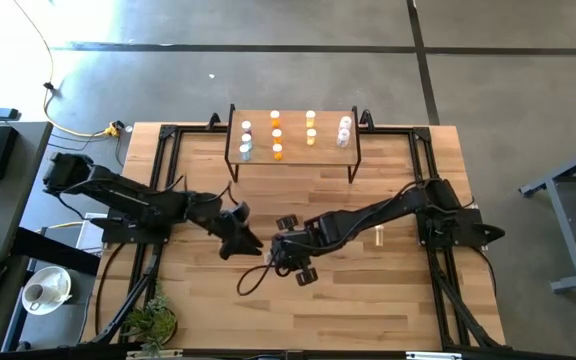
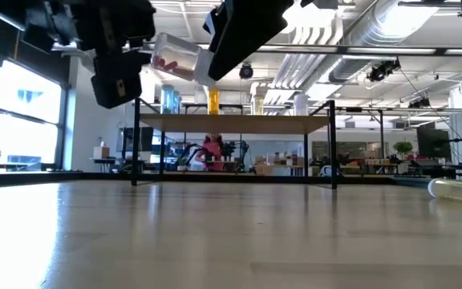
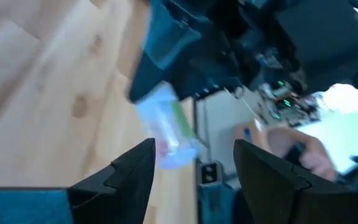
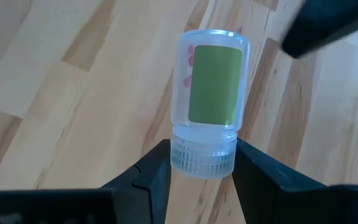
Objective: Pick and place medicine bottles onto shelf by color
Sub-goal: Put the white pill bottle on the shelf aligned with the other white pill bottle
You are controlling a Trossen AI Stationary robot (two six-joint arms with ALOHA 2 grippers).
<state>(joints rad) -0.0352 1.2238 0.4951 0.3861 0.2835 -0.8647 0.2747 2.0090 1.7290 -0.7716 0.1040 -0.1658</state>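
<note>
1. The shelf (image 1: 293, 118) at the far edge of the counter (image 1: 368, 290) already carries about a dozen sorted bottles (image 1: 276, 135).
2. The right hand (image 4: 201, 167), raised over mid-counter, is clamped on the cap of a clear pinkish bottle (image 4: 211, 106).
3. The left hand (image 3: 191, 163) hovers beside it, fingers apart and empty.
4. One pale bottle (image 1: 378, 236) lies on the counter, unplaced.

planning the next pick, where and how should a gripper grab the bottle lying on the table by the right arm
Grip the lying bottle across the middle of its body, coming from straight above with the fingers straddling its long axis. It lies on its side on the table, so the cap faces sideways and only the rounded flanks are free. The right gripper is already holding a bottle by the cap.
</note>
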